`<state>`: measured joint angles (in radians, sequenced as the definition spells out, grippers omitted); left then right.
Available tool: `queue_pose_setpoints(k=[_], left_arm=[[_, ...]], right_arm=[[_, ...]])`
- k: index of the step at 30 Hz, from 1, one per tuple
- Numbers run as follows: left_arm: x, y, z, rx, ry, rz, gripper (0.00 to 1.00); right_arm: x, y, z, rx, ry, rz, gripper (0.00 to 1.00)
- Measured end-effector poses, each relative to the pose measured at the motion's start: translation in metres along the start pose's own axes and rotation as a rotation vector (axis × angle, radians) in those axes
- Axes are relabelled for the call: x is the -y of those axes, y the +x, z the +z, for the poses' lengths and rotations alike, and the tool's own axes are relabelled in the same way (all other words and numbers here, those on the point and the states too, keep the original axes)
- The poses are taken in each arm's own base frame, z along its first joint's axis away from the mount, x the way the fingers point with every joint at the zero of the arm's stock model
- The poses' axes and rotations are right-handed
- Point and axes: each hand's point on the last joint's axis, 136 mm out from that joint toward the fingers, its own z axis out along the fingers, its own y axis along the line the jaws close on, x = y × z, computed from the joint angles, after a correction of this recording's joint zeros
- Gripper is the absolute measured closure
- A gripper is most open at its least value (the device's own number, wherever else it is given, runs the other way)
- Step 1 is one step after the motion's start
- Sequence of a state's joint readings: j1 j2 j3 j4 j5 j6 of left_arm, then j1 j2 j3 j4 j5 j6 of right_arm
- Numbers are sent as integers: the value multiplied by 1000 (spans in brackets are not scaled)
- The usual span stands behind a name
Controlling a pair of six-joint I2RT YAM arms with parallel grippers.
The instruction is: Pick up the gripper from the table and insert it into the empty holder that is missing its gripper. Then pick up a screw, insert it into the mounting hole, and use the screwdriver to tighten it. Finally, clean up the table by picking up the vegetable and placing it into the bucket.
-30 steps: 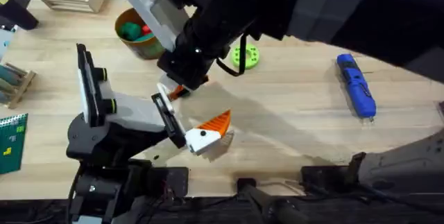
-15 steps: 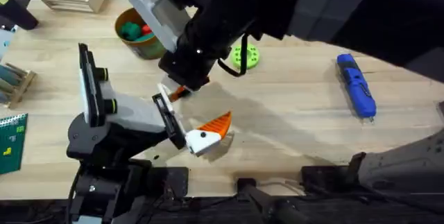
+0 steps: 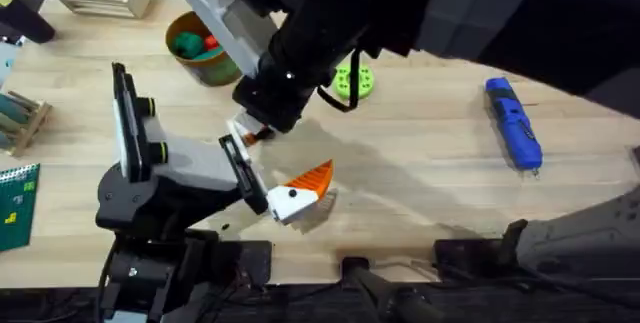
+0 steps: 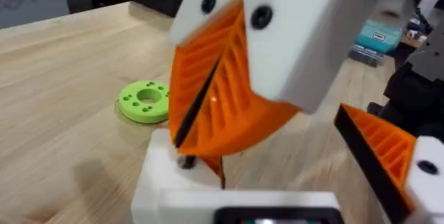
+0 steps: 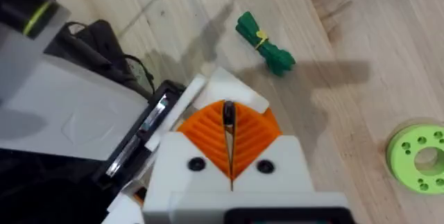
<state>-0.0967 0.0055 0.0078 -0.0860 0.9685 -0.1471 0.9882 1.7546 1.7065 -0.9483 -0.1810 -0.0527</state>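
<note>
My right gripper point(image 5: 229, 156), clenched on what looks like a screw, nears the holder point(image 3: 285, 201); tightening and vegetable point(image 5: 264, 42) remain.

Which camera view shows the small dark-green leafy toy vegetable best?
The right wrist view: the small dark-green leafy toy vegetable lies there in full on the bare wooden table, with a yellow band at its middle. In the overhead and left wrist views I cannot make it out.
</note>
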Motion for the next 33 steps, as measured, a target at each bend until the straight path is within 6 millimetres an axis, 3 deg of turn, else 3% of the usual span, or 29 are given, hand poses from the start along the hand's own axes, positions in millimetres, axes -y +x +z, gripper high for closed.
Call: queue_pose_setpoints(k=[31, 32, 33], left_arm=[[-1, 0, 0, -2, -3, -7, 14], [-1, 0, 0, -2, -3, -7, 14], [-1, 0, 0, -1, -3, -5, 14]], right_arm=[[2, -5, 8, 10, 1, -2, 995], [2, -5, 8, 10, 0, -2, 991], [2, -5, 8, 8, 0, 0, 910]])
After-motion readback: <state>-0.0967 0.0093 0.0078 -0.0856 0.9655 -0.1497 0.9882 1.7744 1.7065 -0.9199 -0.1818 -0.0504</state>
